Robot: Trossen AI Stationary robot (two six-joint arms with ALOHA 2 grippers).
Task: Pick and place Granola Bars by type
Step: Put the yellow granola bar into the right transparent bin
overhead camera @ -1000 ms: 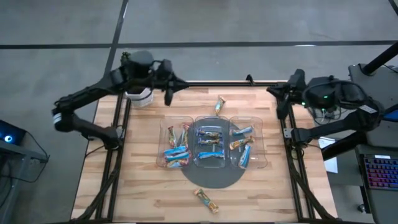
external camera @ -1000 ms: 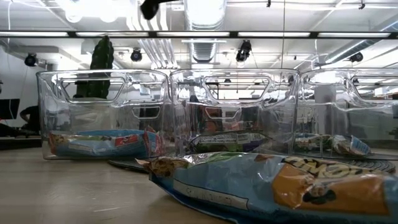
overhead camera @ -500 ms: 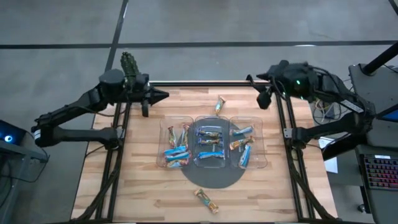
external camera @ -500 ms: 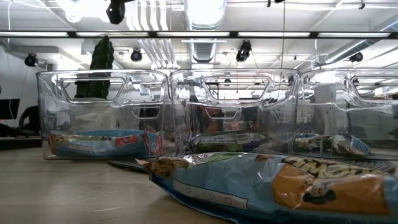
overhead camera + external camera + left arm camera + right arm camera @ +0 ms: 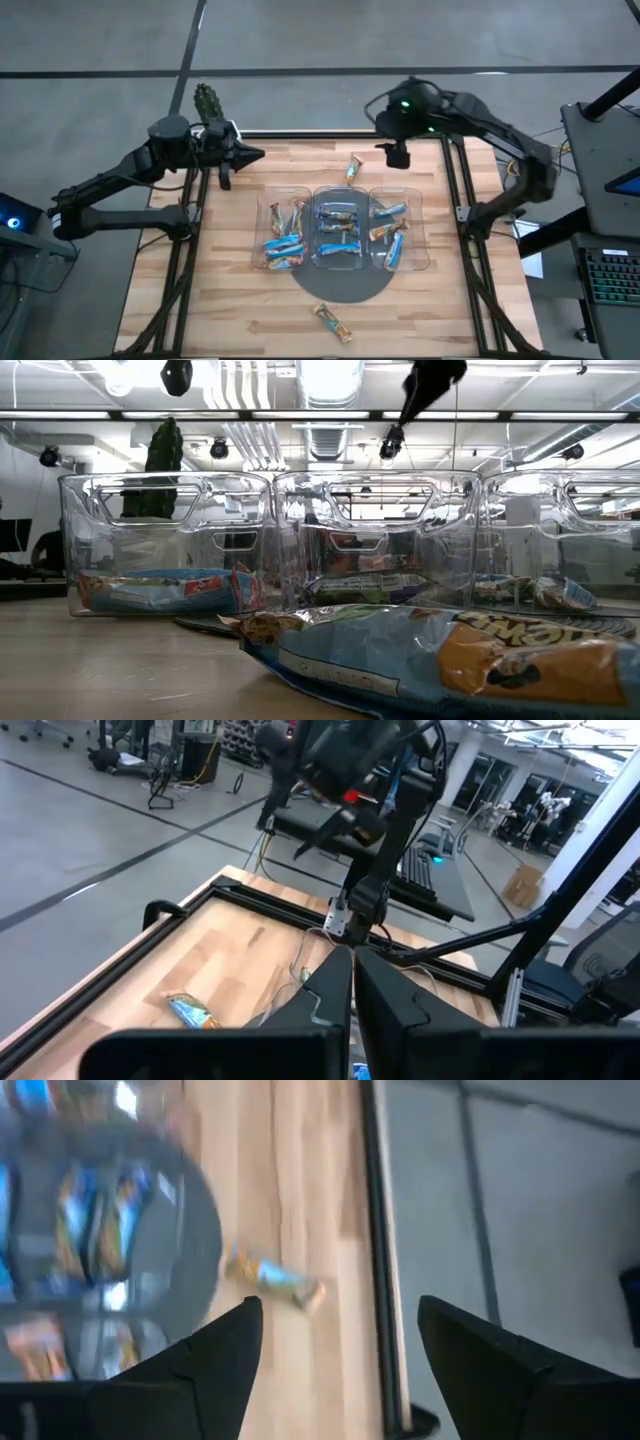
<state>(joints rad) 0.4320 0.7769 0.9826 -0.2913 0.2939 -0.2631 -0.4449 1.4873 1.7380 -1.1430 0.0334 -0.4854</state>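
A: Start at the near edge of the table. What lies there?

B: One loose granola bar [image 5: 331, 322], blue and gold, alone on the wood just in front of the dark round mat [image 5: 340, 285]. In the low view it fills the foreground. No arm is near it.

A: And behind that?

B: The clear compartment tray [image 5: 427, 232], three bins side by side on the mat, already holding bars: mixed blue and brownish ones on the left side, blue and brownish ones in the middle and on the right.

A: Then the far edge?

B: The second loose bar [image 5: 353, 167] lies on bare wood just beyond the tray's middle bin, near the far rail. Its long axis runs on a slant, roughly from the tray toward the far rail, tipped a little sideways.

A: Which arm is closer to it?

B: The right gripper [image 5: 396, 156]. It hangs above the far edge, just to the bar's right, fingers spread wide with nothing between them. Its wrist view shows the bar [image 5: 275, 1281] ahead between the two fingers. I'd judge it should shift slightly left and turn to close across the bar's narrow width.

A: The left one?

B: The left gripper [image 5: 226, 163] waits at the far left corner, fingers pressed together, empty, well apart from the bar.
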